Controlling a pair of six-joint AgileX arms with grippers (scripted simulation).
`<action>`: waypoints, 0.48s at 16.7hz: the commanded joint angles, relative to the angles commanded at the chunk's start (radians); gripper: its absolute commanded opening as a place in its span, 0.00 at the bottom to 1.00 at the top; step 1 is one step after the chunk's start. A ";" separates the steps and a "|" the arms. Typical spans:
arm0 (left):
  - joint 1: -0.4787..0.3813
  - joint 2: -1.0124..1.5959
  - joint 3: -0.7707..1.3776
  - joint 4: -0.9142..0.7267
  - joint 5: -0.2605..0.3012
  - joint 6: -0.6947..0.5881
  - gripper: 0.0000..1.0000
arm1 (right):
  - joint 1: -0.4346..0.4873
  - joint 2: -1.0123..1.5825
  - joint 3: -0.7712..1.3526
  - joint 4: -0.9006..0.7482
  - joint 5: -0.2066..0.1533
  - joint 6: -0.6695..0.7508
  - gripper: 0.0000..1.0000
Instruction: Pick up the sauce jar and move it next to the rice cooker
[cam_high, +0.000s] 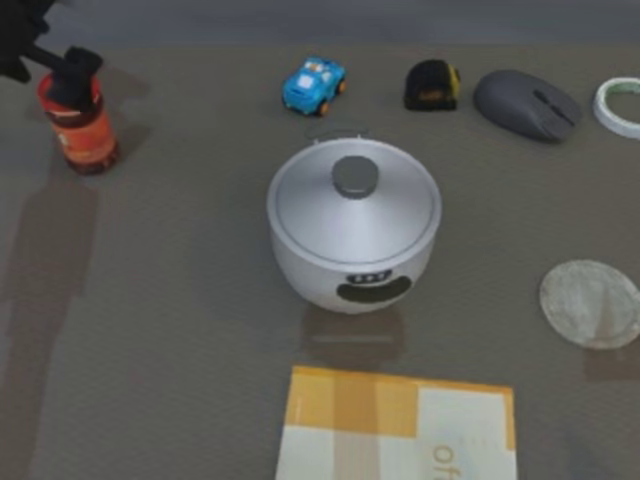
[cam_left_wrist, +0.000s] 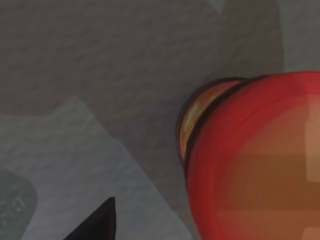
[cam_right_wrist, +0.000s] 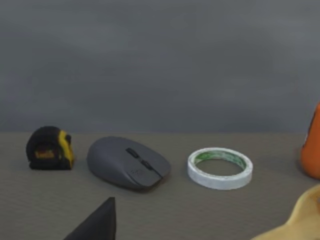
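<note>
Reaching in from the top view's far-left corner, the left gripper (cam_high: 72, 68) sits over the red lid of the jar (cam_high: 85, 135), its dark fingers at the lid. Whether they are clamped on the lid or merely around it I cannot tell. The jar stands at the far left of the table (cam_high: 150, 300), leaning a little, and whether its base touches the surface I cannot tell. In the left wrist view the jar's red lid (cam_left_wrist: 260, 160) fills much of the frame, with a band of orange label showing behind it and one dark fingertip (cam_left_wrist: 97, 225) apart from it.

The cooker (cam_high: 353, 225) stands at the table's middle, well apart from the jar, domed lid on, grey knob at the centre, dark oval panel facing the near edge.

Along the far edge, from left to right, lie a blue toy car (cam_high: 314, 86), a black and yellow tape measure (cam_high: 432, 85), a grey mouse (cam_high: 527, 104) and a white tape roll (cam_high: 620, 105) cut by the frame's right side. A flat grey disc (cam_high: 591, 303) lies at the right. A yellow and white box (cam_high: 398, 425) lies at the near edge, just in front of the cooker.

The right arm is out of the top view. Its wrist view shows one dark fingertip (cam_right_wrist: 97, 225), with the tape measure (cam_right_wrist: 50, 148), mouse (cam_right_wrist: 128, 162) and tape roll (cam_right_wrist: 220, 167) beyond; whether that gripper is apart or together I cannot tell.
</note>
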 joint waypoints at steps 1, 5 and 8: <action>0.000 0.006 0.006 -0.003 0.001 0.001 1.00 | 0.000 0.000 0.000 0.000 0.000 0.000 1.00; -0.005 0.007 0.003 -0.001 -0.001 0.000 1.00 | 0.000 0.000 0.000 0.000 0.000 0.000 1.00; -0.007 0.021 -0.016 0.034 -0.001 -0.005 1.00 | 0.000 0.000 0.000 0.000 0.000 0.000 1.00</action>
